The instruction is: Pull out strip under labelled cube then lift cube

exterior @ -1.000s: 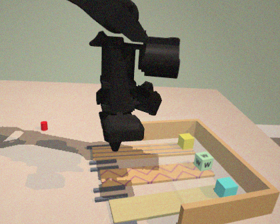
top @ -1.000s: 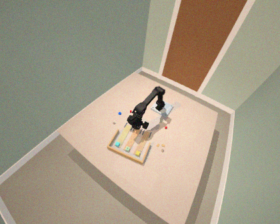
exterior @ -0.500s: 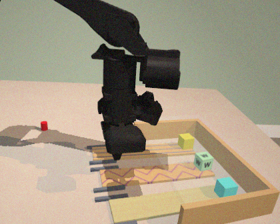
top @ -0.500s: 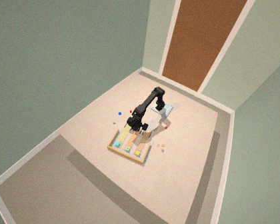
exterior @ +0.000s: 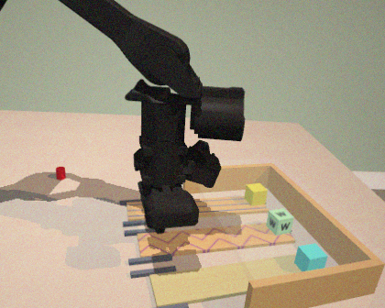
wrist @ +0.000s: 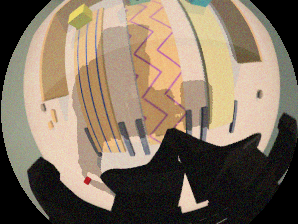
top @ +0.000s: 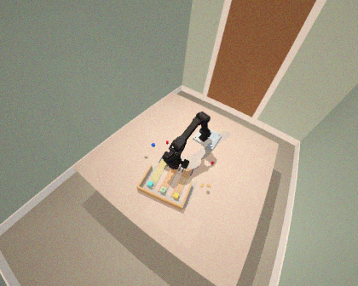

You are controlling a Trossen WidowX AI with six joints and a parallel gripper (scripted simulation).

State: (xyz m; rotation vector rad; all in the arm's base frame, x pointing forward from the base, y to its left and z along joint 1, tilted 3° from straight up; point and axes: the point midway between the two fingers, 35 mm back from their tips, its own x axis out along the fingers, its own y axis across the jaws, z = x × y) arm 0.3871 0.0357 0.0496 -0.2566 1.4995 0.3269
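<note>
Our gripper (exterior: pixel 163 227) is fully closed on nothing, its tips pressing down on the near end of the zigzag strip (exterior: pixel 225 238). The green cube marked W (exterior: pixel 280 221) sits on that strip's far end inside the wooden tray (exterior: pixel 335 229). We judge the strip thin, stiff and slick, so downward pressure should drag it.

In the exterior view we can see the near end of the zigzag strip (exterior: pixel 225 238), but the frame's bottom edge cuts off the yellow strip (exterior: pixel 203 281) — and from the top view the 3 cubes' markings are too small to read.
</note>
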